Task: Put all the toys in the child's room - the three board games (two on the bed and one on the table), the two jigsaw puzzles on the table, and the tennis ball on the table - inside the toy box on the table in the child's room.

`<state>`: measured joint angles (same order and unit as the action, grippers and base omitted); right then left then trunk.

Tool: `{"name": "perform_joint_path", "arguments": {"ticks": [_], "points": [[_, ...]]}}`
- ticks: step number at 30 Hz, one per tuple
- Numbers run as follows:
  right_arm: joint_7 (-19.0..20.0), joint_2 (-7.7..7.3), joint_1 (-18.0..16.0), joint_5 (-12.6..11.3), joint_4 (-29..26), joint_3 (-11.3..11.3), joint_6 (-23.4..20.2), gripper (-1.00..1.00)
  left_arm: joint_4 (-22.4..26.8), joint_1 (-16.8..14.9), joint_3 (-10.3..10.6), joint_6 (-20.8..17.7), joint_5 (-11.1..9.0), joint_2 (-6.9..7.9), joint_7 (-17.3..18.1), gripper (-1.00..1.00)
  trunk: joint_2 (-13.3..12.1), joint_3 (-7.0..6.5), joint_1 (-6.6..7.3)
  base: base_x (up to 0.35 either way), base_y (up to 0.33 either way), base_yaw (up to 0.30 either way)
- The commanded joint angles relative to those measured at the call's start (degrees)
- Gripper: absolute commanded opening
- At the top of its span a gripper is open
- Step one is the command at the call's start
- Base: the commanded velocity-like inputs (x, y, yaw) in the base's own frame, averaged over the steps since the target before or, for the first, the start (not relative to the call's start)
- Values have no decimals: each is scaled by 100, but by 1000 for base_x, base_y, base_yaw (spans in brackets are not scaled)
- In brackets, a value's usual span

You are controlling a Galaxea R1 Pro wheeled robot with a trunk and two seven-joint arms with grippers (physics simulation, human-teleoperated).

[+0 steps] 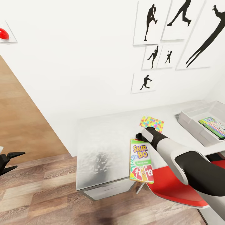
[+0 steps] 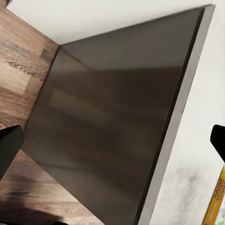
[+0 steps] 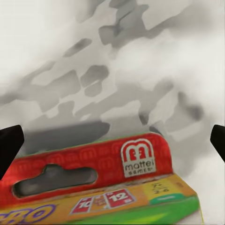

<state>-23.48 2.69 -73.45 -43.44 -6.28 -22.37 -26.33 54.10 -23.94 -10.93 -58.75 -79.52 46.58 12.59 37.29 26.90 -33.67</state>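
Plainly, "SKIP-BO" read on the board game [image 1: 141, 161] at the desk's [image 1: 103, 140] front edge; "mattel" showed close up between the right gripper's [image 3: 112, 140] wide-spread fingers.

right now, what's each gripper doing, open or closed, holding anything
Left gripper: open, holding nothing, out over the wood floor.
Right gripper: open, holding nothing, at the top end of the SKIP-BO box.

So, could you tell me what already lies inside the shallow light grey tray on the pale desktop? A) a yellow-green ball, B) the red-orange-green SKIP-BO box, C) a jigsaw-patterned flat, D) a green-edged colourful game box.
D: the green-edged colourful game box lies in the shallow light grey tray, while the SKIP-BO box lies on the desktop.
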Motion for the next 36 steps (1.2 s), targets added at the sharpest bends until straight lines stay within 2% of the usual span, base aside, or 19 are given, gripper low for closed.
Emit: {"name": "perform_joint_path", "arguments": {"ticks": [1,10,18,29,34,36], "points": [[-24,0,-3,-66,-10,-49,-31,100,-2,-5,-7,-22,60,0,59,100,6,7,-2,0,0,0],[60,32,-3,-249,-19,-48,-63,100,-5,-5,-7,-22,60,0,58,100,6,7,-2,0,0,0],[318,-4,-3,-282,-22,-46,-71,100,-4,-5,-6,-18,60,0,58,100,6,7,-2,0,0,0],[344,-14,-3,-296,-21,-32,-209,100,-3,-5,-6,-21,60,0,58,100,6,7,-2,0,0,0],[350,-19,-3,-506,-22,-36,-225,100,-4,-5,-6,-20,60,0,58,100,6,7,-2,0,0,0],[355,-24,-3,-669,-22,-38,-232,100,-4,-5,-6,-21,60,0,59,100,6,7,-2,0,0,0]]}}
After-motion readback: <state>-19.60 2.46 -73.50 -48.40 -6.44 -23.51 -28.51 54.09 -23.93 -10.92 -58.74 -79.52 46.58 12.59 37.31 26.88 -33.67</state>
